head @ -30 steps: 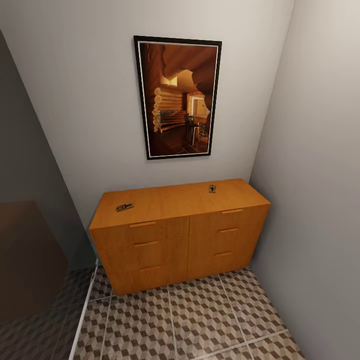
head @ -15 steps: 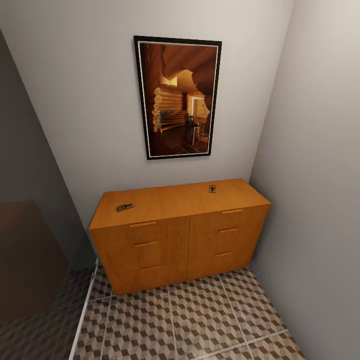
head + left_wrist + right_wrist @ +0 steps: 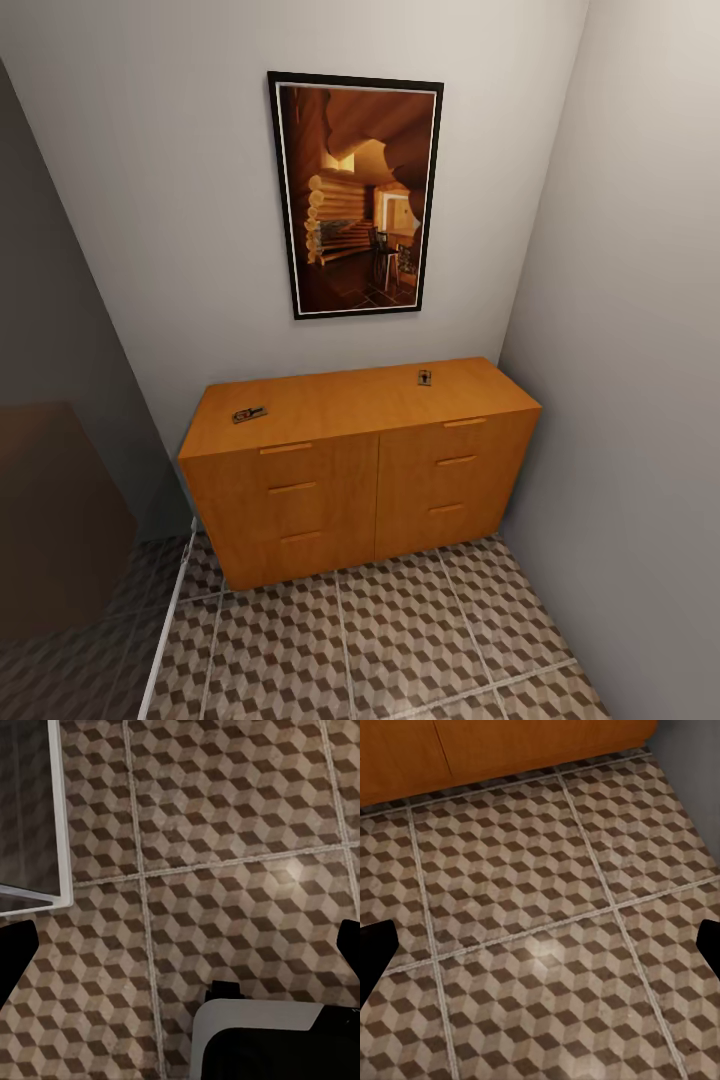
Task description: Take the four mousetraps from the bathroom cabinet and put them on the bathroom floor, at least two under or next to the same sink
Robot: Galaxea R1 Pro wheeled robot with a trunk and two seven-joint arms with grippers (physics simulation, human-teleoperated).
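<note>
1. Two mousetraps lie on the cabinet (image 3: 360, 470) top: one (image 3: 249, 414) toward 9 o'clock, another (image 3: 424, 377) toward 2 o'clock.
2. Likely light, stiff, thin boards; pinch the long edges, clear of the spring bar.
3. Left end effector (image 3: 180, 945) and right end effector (image 3: 540, 945) hang spread wide, empty, over the bathroom floor (image 3: 400, 630).

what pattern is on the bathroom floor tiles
A brown, beige and white 3D cube pattern on the bathroom floor, clearest in the right wrist view.

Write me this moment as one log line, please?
stage: facing cabinet | mousetraps on top: two, left, right | drawers: closed | left gripper: open, over bathroom floor | right gripper: open
</note>
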